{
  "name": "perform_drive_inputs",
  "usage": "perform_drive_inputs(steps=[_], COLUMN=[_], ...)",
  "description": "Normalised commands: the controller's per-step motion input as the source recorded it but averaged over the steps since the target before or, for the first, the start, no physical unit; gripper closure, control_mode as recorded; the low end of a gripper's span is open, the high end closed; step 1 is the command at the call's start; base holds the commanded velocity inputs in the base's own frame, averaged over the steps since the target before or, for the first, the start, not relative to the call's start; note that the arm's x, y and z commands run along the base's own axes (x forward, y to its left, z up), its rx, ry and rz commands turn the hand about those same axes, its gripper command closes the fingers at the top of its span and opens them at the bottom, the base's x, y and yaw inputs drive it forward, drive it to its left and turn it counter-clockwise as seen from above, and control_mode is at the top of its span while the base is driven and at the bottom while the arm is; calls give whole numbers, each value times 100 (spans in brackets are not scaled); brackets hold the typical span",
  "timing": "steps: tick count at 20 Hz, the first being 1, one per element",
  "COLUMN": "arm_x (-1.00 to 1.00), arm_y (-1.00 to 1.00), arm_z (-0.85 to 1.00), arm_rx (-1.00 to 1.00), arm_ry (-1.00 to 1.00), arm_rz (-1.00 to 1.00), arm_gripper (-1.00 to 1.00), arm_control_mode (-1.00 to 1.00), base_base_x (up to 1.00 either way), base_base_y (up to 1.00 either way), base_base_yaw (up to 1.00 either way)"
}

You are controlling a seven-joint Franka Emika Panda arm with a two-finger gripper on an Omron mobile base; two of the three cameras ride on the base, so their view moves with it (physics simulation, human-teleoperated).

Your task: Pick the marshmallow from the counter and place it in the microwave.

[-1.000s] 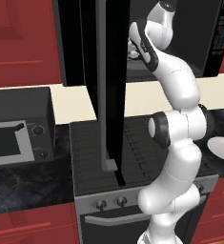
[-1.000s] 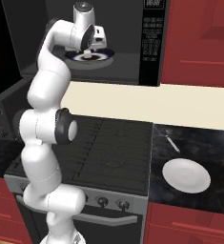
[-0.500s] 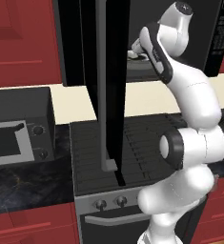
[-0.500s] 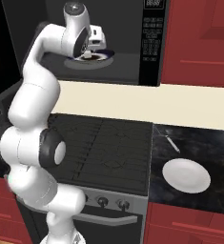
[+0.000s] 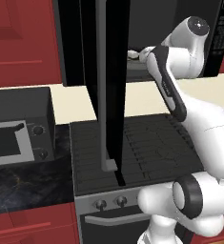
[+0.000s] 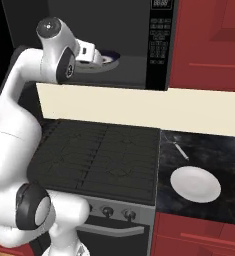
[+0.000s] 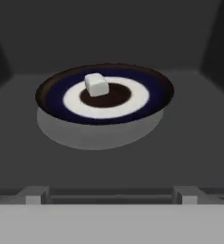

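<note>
A rendered kitchen with red cabinets (image 6: 209,40) is shown, with a black stove top (image 6: 101,157) set between stretches of dark veined counter (image 6: 209,155). Inside the dark grey cavity of the microwave (image 6: 161,45), a blue-rimmed plate (image 7: 54,102) is seen resting on the cavity floor. The marshmallow (image 7: 96,85), a small whitish cube, is seen lying on that plate, on the white ring at the edge of the dark centre, left of the middle in the hand view. It is touched by nothing.

The gripper (image 7: 111,195) is held apart from the marshmallow, in front of the plate, with its two finger tips (image 7: 33,194) spread wide at the bottom of the hand view and nothing between them. In the right base view the hand (image 6: 89,54) is seen at the mouth of the cavity, just beside the plate's rim (image 6: 111,56).

The tall black microwave door (image 5: 108,86) is seen swung open over the stove, its grey vertical handle (image 5: 102,81) facing the left base camera. A smaller grey two-knob oven (image 5: 18,128) is seen on the counter to the left. On the counter to the right of the stove, a white plate (image 6: 195,184) is seen, with a small utensil (image 6: 180,149) lying just behind it.
</note>
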Motion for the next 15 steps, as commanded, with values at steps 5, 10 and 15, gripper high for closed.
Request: perform_drive_inputs(steps=[5, 10, 15], arm_x=[-100, -100, -100], arm_y=[0, 0, 1], arm_z=[-8, -35, -58], arm_rx=[11, 9, 7], arm_ry=[-2, 0, 0], arm_rz=[-18, -13, -10], arm_gripper=[-100, -100, -100], arm_control_mode=[-100, -100, -100], base_base_x=[0, 0, 0], base_base_y=[0, 0, 0], base_base_yaw=[0, 0, 0])
